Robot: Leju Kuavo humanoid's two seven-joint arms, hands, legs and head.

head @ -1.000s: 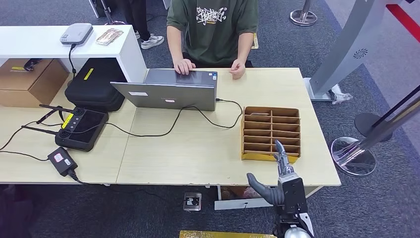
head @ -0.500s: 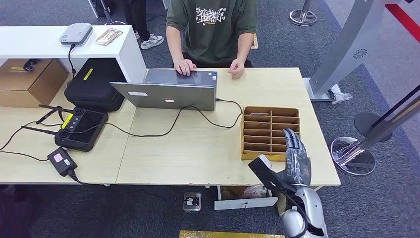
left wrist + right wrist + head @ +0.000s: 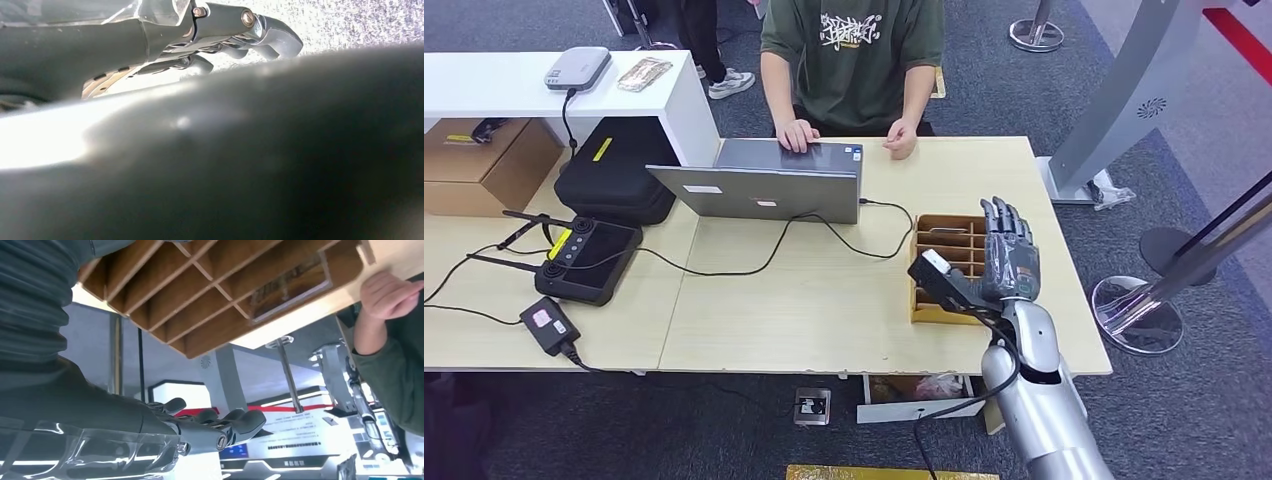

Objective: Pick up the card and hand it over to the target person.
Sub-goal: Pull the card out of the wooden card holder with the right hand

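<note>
Risk: right hand [image 3: 1008,258], fingers spread and empty over divider box [image 3: 944,262], could knock it w/o reaching card [image 3: 290,286]; left hand's grip can't tell.

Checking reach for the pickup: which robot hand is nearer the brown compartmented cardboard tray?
Right. The right hand hovers over the brown compartmented cardboard tray; the left hand hangs by carpet.

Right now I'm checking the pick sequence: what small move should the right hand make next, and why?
Probably reach forward and down toward the card in a far-left slot of the cardboard organizer. The right hand hovers open above the organizer holding nothing, and the card lies in its slot, so no pick has begun.
</note>
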